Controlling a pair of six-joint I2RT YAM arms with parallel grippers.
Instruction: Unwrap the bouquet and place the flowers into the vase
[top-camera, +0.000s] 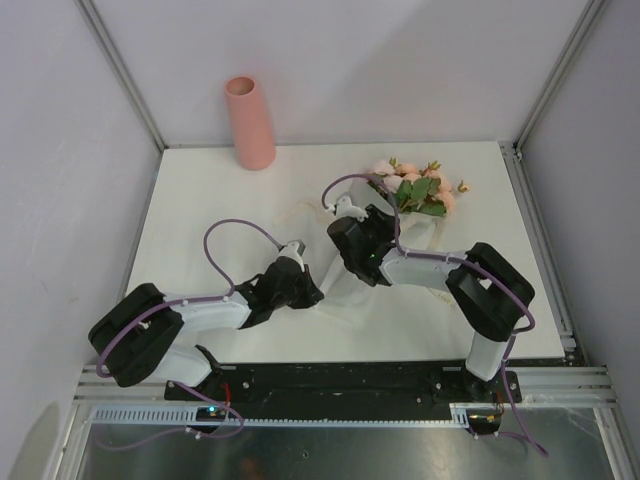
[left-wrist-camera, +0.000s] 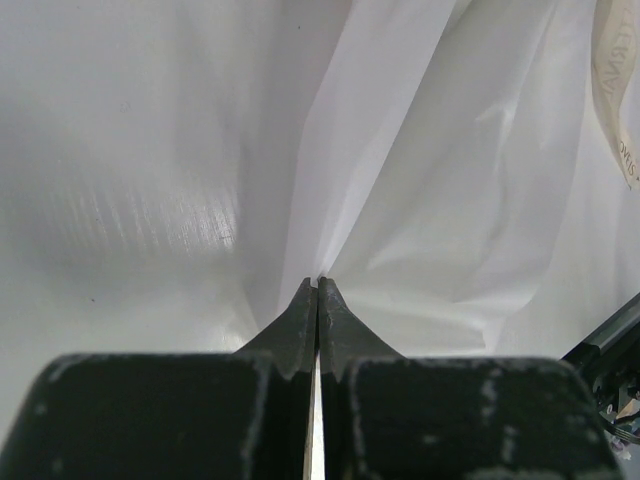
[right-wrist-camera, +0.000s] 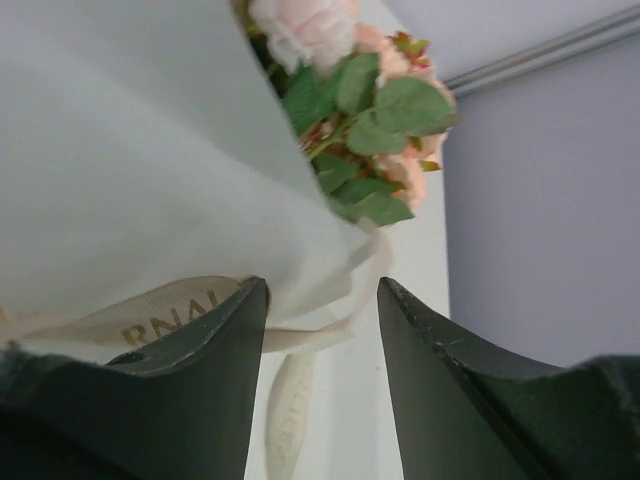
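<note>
The left hand (left-wrist-camera: 318, 285) was clamped together on the bouquet (left-wrist-camera: 450, 180) paper; the right hand (right-wrist-camera: 322, 290) stood apart, cream ribbon (right-wrist-camera: 288, 400) between its fingers.

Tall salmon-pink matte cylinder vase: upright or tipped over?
Upright. The vase stands on its base at the white table's far edge, mouth up. The bouquet of pale pink roses lies apart; no stems stick out.

Saw a white tabletop (top-camera: 200, 200) boxed in by pale lavender-grey panels: back wall (top-camera: 380, 60), left wall (top-camera: 60, 150), right wall (top-camera: 600, 180). Noted aluminium posts (top-camera: 120, 70) at the far corners and a brushed metal ledge (top-camera: 350, 445) along the near edge. Found soft, even light and only faint shadows.
</note>
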